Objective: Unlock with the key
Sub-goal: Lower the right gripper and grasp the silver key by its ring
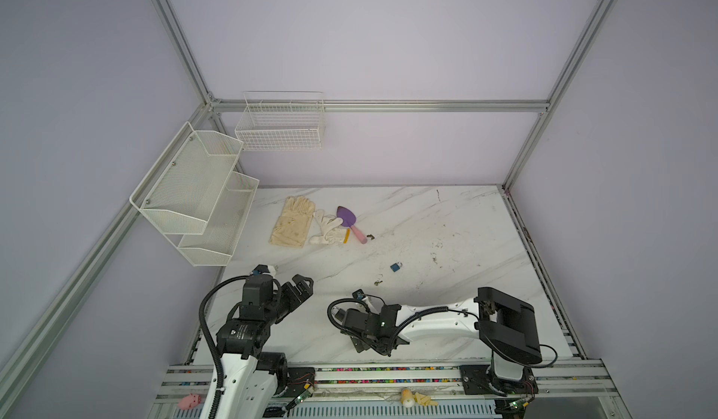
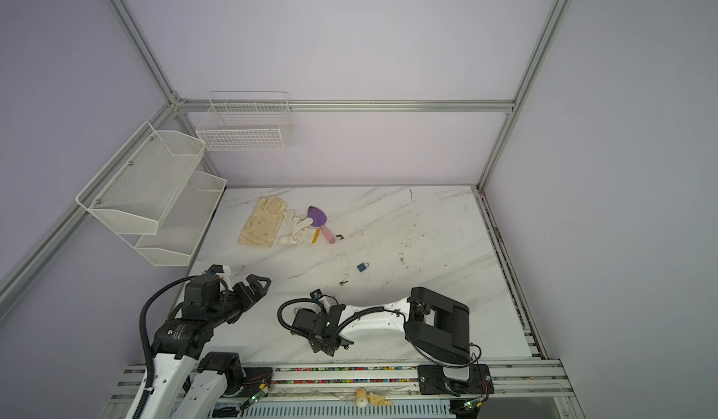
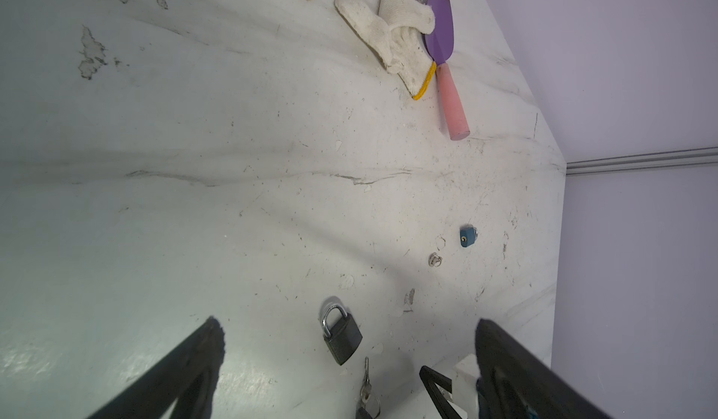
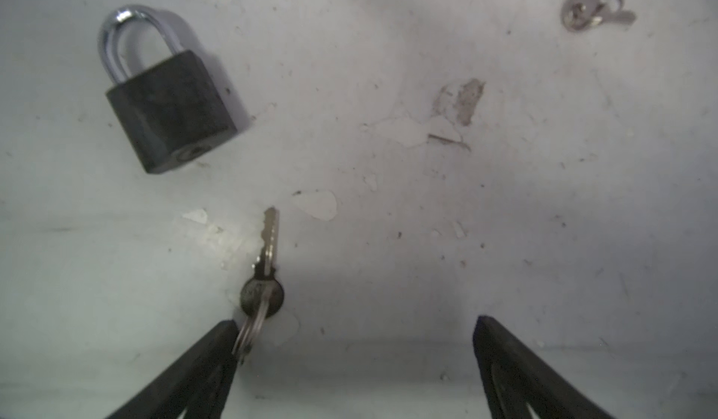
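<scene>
Right fingers (image 4: 202, 359) and left fingers (image 3: 190, 359) both wide, holding nothing. Key (image 4: 268, 242) lies flat on the desk (image 4: 427, 211), just short of the padlock (image 4: 171, 110), blade pointing at its keyhole end, ring by one right fingertip. Right arm's nearer; you'd likely shift sideways first.

Both top views look down from high; wrist views sit close, sharing the black padlock (image 3: 342, 337)
</scene>
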`<control>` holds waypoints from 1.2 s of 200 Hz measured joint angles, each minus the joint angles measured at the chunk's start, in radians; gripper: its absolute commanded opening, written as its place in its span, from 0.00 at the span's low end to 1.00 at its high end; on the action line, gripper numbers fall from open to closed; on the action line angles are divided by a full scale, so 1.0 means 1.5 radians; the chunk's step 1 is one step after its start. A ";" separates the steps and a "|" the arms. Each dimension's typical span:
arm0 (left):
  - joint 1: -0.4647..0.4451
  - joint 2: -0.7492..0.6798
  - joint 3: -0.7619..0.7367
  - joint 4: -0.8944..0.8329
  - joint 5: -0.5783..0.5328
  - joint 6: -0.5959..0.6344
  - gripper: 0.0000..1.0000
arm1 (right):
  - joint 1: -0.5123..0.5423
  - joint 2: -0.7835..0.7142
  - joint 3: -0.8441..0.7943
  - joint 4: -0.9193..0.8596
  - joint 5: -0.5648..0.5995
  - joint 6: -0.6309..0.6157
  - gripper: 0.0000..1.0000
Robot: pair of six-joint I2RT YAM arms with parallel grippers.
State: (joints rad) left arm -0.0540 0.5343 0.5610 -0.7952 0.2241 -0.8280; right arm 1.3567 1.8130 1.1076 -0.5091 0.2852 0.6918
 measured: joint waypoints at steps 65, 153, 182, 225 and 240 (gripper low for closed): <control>-0.073 0.030 0.000 0.014 -0.009 -0.020 1.00 | -0.029 -0.059 -0.024 -0.016 -0.022 -0.038 0.97; -0.153 0.068 0.003 0.048 -0.069 -0.035 1.00 | -0.029 -0.052 0.015 0.044 -0.102 -0.049 0.65; -0.153 0.064 0.003 0.051 -0.070 -0.035 1.00 | -0.029 -0.034 0.016 0.056 -0.109 -0.049 0.47; -0.153 0.070 0.003 0.051 -0.069 -0.034 1.00 | -0.029 -0.011 0.017 0.070 -0.113 -0.053 0.30; -0.153 0.074 0.003 0.051 -0.067 -0.034 1.00 | -0.029 -0.001 0.017 0.072 -0.113 -0.056 0.25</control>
State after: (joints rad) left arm -0.2829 0.6449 0.5652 -0.7189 0.1230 -0.8791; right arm 1.3136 1.8114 1.1324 -0.4015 0.1150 0.6071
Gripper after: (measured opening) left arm 0.999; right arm 0.305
